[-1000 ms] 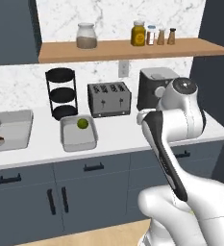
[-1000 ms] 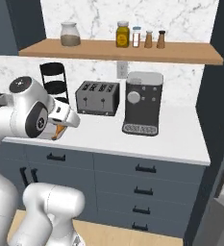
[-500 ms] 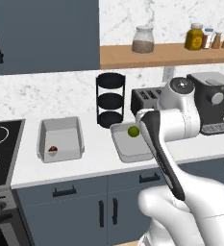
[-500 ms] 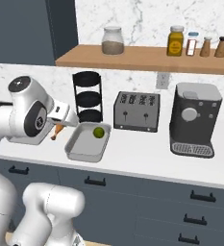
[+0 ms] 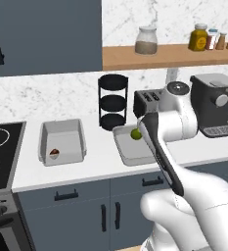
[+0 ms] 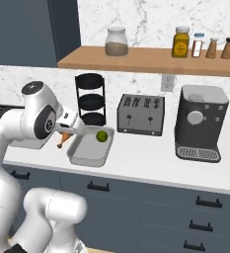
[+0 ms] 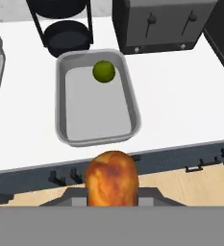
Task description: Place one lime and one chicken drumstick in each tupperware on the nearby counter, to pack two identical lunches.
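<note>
Stretching white across the dark drawer fronts, the counter (image 6: 151, 163) carries everything the packing needs, with the stove at its left end and the coffee machine (image 6: 200, 123) toward its right. Near the counter's front edge, ahead of the tiered rack (image 5: 113, 100) and left of the toaster (image 6: 140, 114), sits one tupperware (image 7: 96, 113); its long axis runs from the front edge back toward the wall. A second tupperware (image 5: 61, 142) lies further left, closer to the stove, with a small dark item in its front part that is too small to name. A lime (image 7: 104, 71) rests in the back half of the nearer container, leaving the front half bare.

The gripper (image 7: 112, 194) is pinching a chicken drumstick (image 7: 112, 177), golden brown, with its fingertips showing on either side of the meat. In the hand view the nearer container lies straight ahead and slightly left, beyond the counter's front edge, so the drumstick hangs out over the floor side, not yet above the tray. I judge the coming move to be a forward reach, bringing the drumstick over that bare front half, clear of the lime.
</note>
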